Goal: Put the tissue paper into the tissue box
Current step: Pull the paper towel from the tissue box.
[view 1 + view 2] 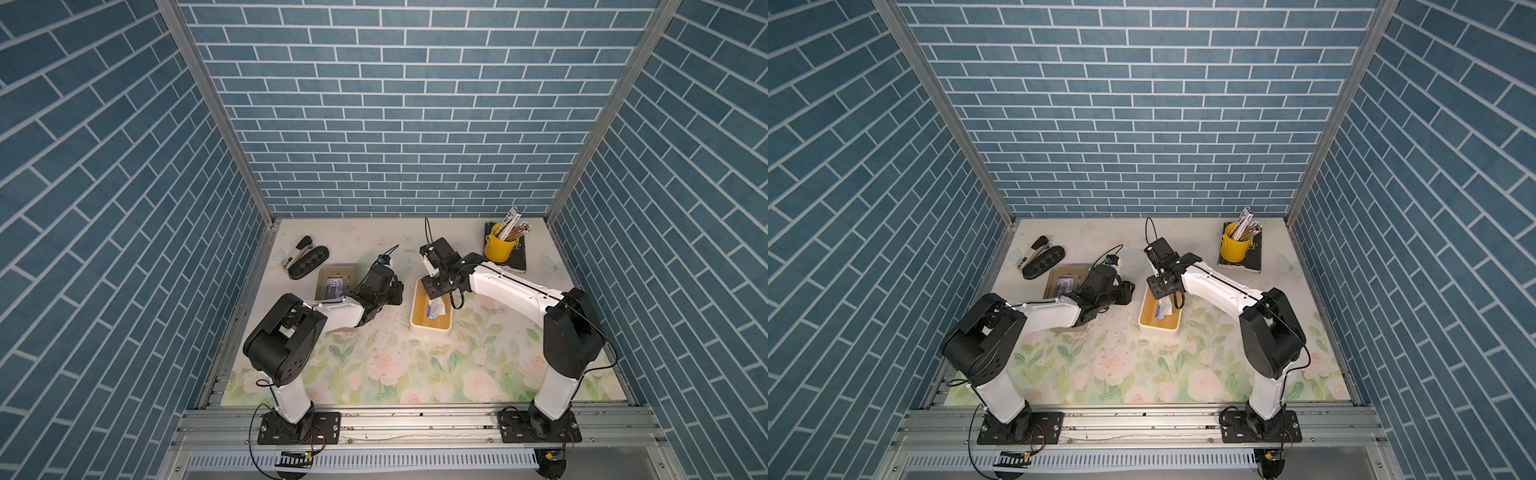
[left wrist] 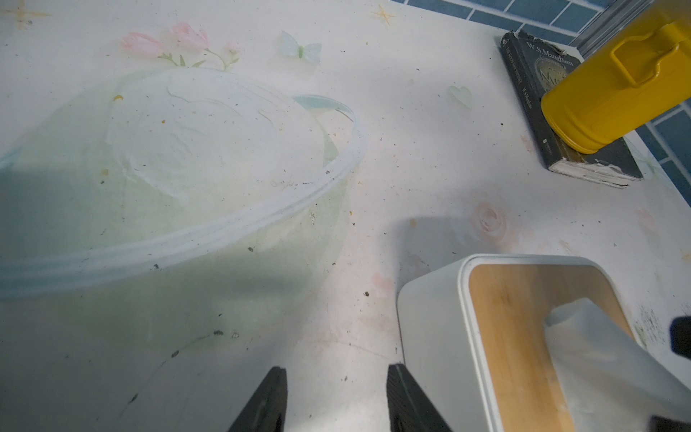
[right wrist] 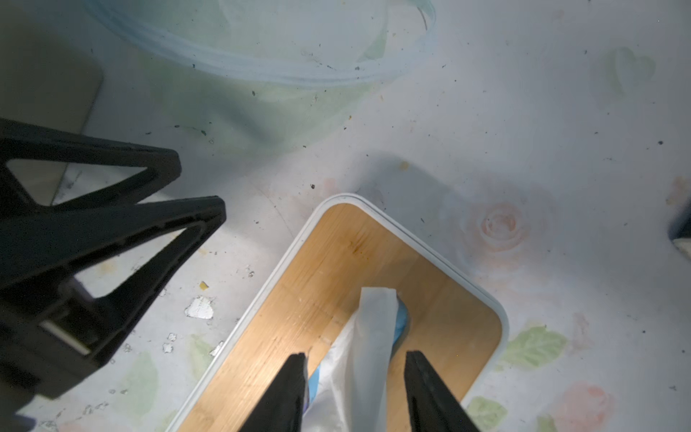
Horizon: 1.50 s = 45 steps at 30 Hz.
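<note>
The tissue box [image 1: 419,320] is white with a wooden lid and stands mid-table in both top views [image 1: 1150,320]. White tissue paper [image 3: 375,321] sticks up out of the lid's slot, with a blue wrapper edge beside it. My right gripper [image 3: 355,355] hangs over the box, open, its fingers on either side of the tissue. One finger touches the tissue's edge; the other stands apart from it. My left gripper [image 2: 336,370] is open and empty, low over the table beside the box's far left corner [image 2: 430,329]. It also shows in the right wrist view [image 3: 200,185].
A yellow cup of pencils [image 1: 498,245] stands on a dark book [image 1: 517,259] at the back right. A stapler [image 1: 297,249], a black case [image 1: 308,258] and a small framed tray [image 1: 336,282] lie at the back left. Blue brick walls close three sides.
</note>
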{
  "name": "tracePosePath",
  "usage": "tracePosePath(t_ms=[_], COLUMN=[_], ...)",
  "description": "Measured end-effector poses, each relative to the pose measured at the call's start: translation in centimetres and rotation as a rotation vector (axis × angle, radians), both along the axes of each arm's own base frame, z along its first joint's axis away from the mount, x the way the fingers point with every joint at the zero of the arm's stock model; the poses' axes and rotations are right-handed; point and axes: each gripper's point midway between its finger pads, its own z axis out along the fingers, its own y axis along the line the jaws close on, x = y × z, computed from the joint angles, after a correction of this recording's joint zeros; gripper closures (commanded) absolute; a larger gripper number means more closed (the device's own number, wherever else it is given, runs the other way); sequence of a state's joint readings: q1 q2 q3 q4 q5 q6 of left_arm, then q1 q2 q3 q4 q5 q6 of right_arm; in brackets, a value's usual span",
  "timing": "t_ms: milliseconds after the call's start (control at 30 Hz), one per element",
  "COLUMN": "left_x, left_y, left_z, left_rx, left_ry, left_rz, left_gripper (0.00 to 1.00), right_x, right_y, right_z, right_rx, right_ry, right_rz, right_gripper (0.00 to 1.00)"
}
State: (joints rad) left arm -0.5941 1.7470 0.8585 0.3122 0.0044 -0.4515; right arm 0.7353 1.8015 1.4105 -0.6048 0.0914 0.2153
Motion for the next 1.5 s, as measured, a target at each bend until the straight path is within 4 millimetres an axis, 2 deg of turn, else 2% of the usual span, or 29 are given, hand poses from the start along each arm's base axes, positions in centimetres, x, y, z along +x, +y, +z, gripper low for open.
tracePosePath(t_ms=[433,633,767,1000,1133,1167,1233,1300,1400,1500], left_x=[0.0,0.0,0.0,0.0,0.0,0.0,0.0,0.0,0.0,0.0], left_y=[0.0,0.0,0.0,0.0,0.0,0.0,0.0,0.0,0.0,0.0], left_z=[0.0,0.0,0.0,0.0,0.0,0.0,0.0,0.0,0.0,0.0], left_rx=[0.003,0.003,0.004,0.005,0.006,0.006,0.006,0.006,0.006,0.007], left_ry=[-0.002,-0.002,-0.002,-0.003,-0.003,-0.003,-0.003,-0.003,-0.003,-0.004], left_rz=[-0.002,-0.002,-0.003,-0.004,-0.005,-0.005,-0.005,-0.005,-0.005,-0.006], left_gripper=[0.51,0.51,0.51,0.51,0.52,0.51,0.52,0.51,0.51,0.52], right_x=[0.1,-0.2,-0.8,-1.5,-1.6,-1.6,-1.6,-1.6,-1.4,-1.8], right_y=[-0.2,-0.7,-1.4,-2.6,-3.1,-3.2,-3.3,-3.3,-3.1,-3.4], right_z=[-0.8,-1.8,-1.7,1.1,1.0,0.8,0.6,0.6,0.8,1.5], right_rx=[-0.024,-0.038,-0.02,0.088,0.114,0.118,0.119,0.125,0.14,0.162], right_ry=[0.004,0.008,-0.007,-0.113,-0.132,-0.132,-0.131,-0.132,-0.136,-0.148], right_rz=[0.002,-0.009,-0.025,-0.094,-0.133,-0.142,-0.151,-0.159,-0.168,-0.179], right_gripper=[0.88,0.96,0.99,0.98,0.96,0.95,0.83,0.61,0.39,0.29])
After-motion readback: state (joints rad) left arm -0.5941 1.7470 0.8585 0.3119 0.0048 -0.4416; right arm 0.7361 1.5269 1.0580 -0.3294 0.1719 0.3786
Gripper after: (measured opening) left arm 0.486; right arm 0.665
